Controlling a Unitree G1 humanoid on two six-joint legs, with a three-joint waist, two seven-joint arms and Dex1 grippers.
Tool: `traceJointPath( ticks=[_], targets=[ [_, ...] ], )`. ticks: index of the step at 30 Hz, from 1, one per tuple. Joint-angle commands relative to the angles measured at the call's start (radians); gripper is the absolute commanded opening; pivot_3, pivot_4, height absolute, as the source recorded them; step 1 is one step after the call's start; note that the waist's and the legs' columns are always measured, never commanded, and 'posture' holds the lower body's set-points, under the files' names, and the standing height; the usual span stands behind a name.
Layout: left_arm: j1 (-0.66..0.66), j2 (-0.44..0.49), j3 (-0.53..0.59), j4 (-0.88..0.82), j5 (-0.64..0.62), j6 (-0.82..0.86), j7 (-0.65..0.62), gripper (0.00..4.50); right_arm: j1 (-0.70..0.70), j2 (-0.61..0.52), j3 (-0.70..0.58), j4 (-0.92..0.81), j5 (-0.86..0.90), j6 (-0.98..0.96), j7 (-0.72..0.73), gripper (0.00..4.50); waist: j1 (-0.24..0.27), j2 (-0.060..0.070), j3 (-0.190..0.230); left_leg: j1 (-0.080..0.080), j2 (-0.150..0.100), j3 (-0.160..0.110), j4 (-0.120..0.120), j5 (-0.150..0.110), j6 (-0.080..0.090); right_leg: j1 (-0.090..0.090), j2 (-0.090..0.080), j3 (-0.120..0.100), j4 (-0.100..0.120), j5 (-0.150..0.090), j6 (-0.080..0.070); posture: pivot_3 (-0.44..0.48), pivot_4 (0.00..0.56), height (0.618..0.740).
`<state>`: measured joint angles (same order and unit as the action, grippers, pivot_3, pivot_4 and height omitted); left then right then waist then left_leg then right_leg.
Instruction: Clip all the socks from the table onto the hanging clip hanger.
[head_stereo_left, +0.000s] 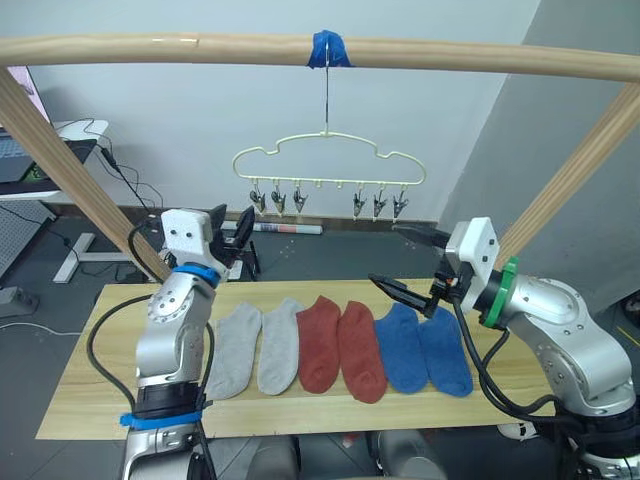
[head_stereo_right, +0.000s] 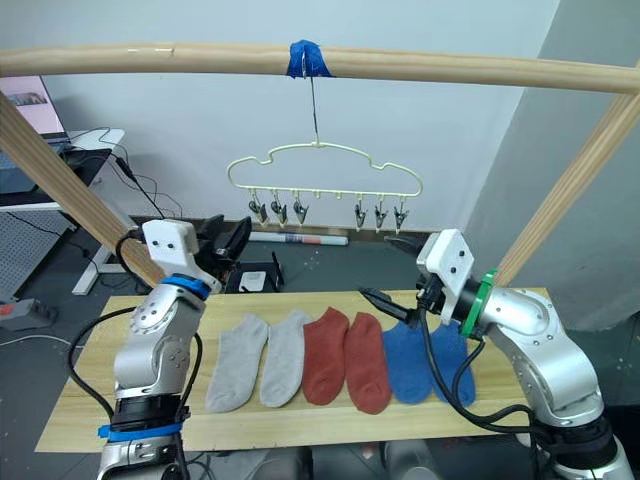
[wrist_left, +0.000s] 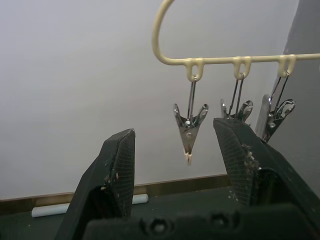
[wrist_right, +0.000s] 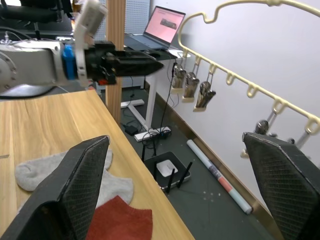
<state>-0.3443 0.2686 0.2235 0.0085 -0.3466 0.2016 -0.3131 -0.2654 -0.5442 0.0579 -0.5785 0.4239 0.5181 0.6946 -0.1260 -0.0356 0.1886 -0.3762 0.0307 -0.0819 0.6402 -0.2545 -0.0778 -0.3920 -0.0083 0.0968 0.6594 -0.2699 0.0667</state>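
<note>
Six socks lie side by side on the table (head_stereo_left: 90, 400): two grey (head_stereo_left: 235, 350) (head_stereo_left: 279, 345), two red (head_stereo_left: 319, 342) (head_stereo_left: 360, 350), two blue (head_stereo_left: 402, 347) (head_stereo_left: 445, 355). The pale-yellow clip hanger (head_stereo_left: 328, 160) hangs above and behind them, its metal clips bare. My left gripper (head_stereo_left: 230, 232) is raised over the table's left end, open and empty, pointing at the hanger's leftmost clip (wrist_left: 189, 131). Above the blue socks, my right gripper (head_stereo_left: 408, 262) is wide open with nothing in it.
A wooden pole frame (head_stereo_left: 300, 50) spans the top, with slanted legs on both sides; blue tape (head_stereo_left: 327, 48) holds the hanger's hook. A desk with a laptop (wrist_right: 167, 22) stands far left. A tube (head_stereo_left: 290, 228) and a small box (head_stereo_right: 255, 280) lie on the floor behind the table.
</note>
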Motion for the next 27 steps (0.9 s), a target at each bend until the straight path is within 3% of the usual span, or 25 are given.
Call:
traceJointPath(
  ticks=[1, 7, 27],
  targets=[
    [-0.036, -0.007, -0.005, 0.025, 0.023, -0.051, 0.01, 2.74, -0.019, -0.003, -0.014, -0.029, 0.019, 0.005, -0.007, 4.5, -0.001, 0.0, 0.0, -0.002, 0.0, 0.0, 0.0, 0.0, 0.0, -0.002, 0.0, 0.0, 0.0, 0.0, 0.0, -0.191, 0.178, 0.73],
    [-0.089, -0.021, -0.004, 0.101, 0.042, -0.101, 0.016, 2.74, -0.044, -0.007, -0.018, -0.026, 0.025, 0.017, 0.001, 4.5, -0.004, 0.0, 0.0, -0.01, 0.0, 0.0, 0.001, 0.0, 0.0, -0.012, 0.0, 0.0, 0.003, 0.003, -0.005, -0.205, 0.178, 0.73],
    [-0.176, -0.057, -0.008, 0.215, 0.045, -0.171, 0.025, 2.74, -0.087, 0.001, 0.001, -0.008, 0.038, 0.02, 0.008, 4.5, -0.016, 0.0, 0.0, -0.011, 0.0, 0.001, 0.001, 0.0, 0.0, -0.013, 0.0, 0.0, 0.003, 0.003, -0.004, -0.216, 0.172, 0.73]
  ],
)
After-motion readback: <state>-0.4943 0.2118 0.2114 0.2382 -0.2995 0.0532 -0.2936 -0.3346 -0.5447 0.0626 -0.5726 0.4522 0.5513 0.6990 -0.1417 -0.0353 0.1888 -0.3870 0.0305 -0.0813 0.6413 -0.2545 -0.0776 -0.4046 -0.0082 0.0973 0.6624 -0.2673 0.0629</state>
